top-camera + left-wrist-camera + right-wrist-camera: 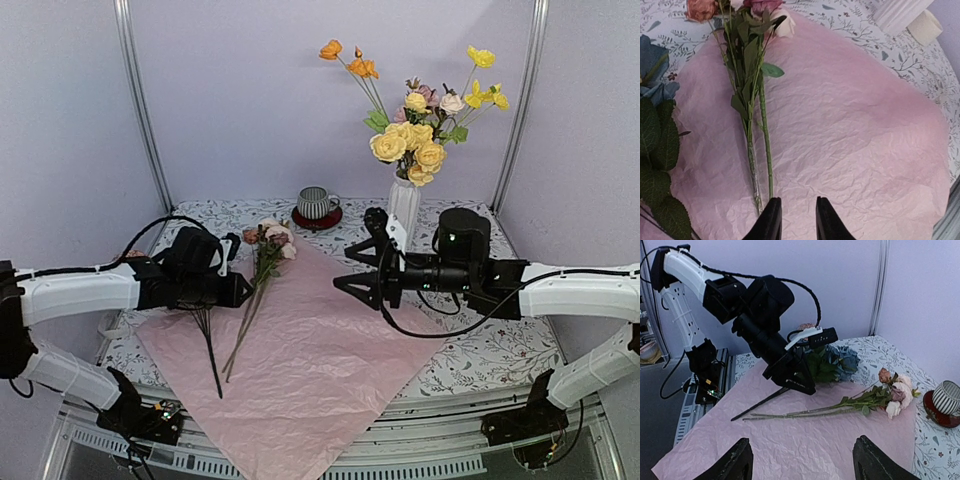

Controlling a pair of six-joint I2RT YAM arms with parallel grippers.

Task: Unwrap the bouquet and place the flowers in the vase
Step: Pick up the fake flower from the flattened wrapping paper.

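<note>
Overhead, the vase holds yellow blooms; rose stems lie on the pink paper. Only wrist views show the blue hydrangea beside the left claw, narrowly parted on nothing; the right claw gapes empty.

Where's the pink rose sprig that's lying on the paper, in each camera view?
Top external: the pink rose sprig lies left of centre, blooms at the far end.
Left wrist: upper left, stems running down the picture.
Right wrist: centre right, lying crosswise, blooms on the right.
Shared landmark: the pink paper under it.
</note>
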